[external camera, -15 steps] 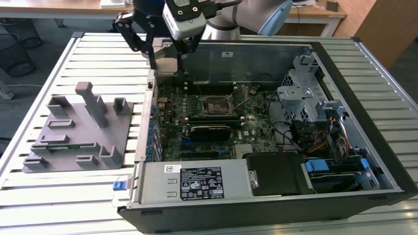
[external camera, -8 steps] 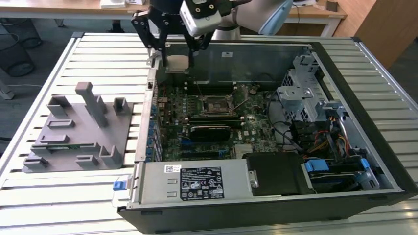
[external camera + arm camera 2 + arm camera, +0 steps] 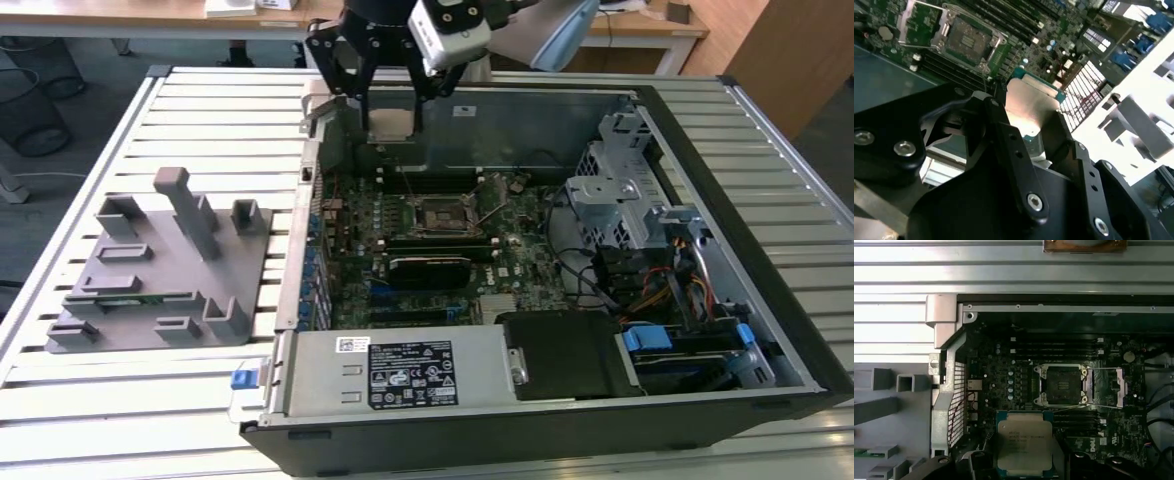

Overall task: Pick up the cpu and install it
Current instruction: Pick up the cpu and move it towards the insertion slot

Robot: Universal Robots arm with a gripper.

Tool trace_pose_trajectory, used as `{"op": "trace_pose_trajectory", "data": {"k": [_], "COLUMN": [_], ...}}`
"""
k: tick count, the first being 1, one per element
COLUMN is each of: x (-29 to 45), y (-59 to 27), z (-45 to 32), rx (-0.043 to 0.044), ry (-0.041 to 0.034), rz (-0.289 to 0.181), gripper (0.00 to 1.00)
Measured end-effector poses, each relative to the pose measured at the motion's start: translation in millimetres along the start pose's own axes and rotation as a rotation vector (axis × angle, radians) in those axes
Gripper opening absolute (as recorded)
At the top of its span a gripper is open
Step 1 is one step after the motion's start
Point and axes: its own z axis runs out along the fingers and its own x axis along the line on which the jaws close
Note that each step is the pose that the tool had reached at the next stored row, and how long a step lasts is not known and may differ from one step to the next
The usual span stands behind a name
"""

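Above the open computer case (image 3: pixel 534 440) with its motherboard (image 3: pixel 523 262), the hand (image 3: pixel 390 122) clamps the cpu (image 3: pixel 1025 442).

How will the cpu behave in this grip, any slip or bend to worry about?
Likely stiff: the cpu sits flat in the gripper, no sag. Its shiny metal lid looks slippery, and the grip seems to be on thin edges, so it might slip or twist. Probably light, yet fragile.

A slatted metal table (image 3: pixel 94 400) stands before wooden desks (image 3: pixel 147 15), perhaps a wire bin (image 3: pixel 34 110) beside.
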Motion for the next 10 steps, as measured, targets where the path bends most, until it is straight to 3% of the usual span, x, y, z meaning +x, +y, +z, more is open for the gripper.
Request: {"op": "trace_pose_trajectory", "data": {"k": [4,10], "x": [-11.6,-21.8], "y": [0.6,2.0], "z": [0.0,0.3], "rx": [0.0,0.0], "ry": [0.0,0.0], "rz": [0.0,0.0], "gripper": [0.53,0.53]}}
